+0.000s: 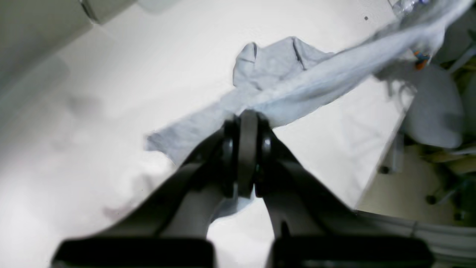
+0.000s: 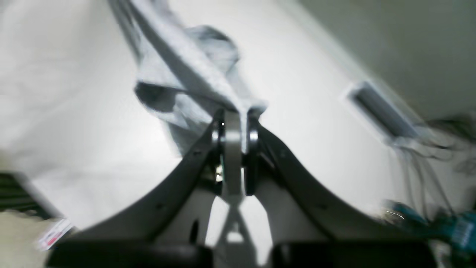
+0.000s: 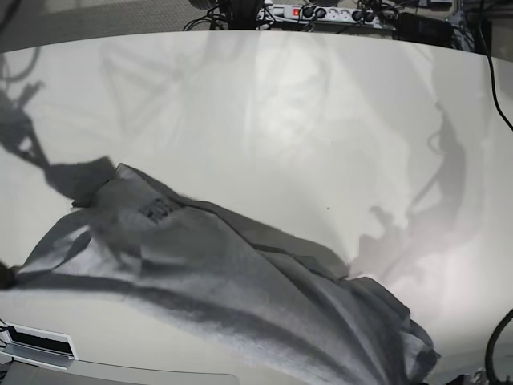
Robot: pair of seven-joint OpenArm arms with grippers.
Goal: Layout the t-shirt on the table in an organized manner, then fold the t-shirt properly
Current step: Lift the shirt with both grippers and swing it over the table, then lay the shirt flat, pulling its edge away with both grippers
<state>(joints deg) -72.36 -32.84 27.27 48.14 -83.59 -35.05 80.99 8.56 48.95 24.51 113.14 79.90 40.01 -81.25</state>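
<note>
Left wrist: left pincer (image 1: 247,119) was clamped on the shirt (image 1: 275,85), which stretched taut toward two o'clock over the table (image 1: 111,111).
Right wrist: right pincer (image 2: 233,115) pinched the cloth, running toward eleven o'clock.
Base: shirt's long axis ran ten to four o'clock; neither arm nearer.

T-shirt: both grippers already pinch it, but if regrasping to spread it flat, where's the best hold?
Probably the collar end of the t-shirt, by the dark lettering at the base view's left. It is raised off the table there, so come from above at the shoulder edge. The rest is held up in diagonal folds above the table. Left gripper and right gripper are shut on fabric.
</note>
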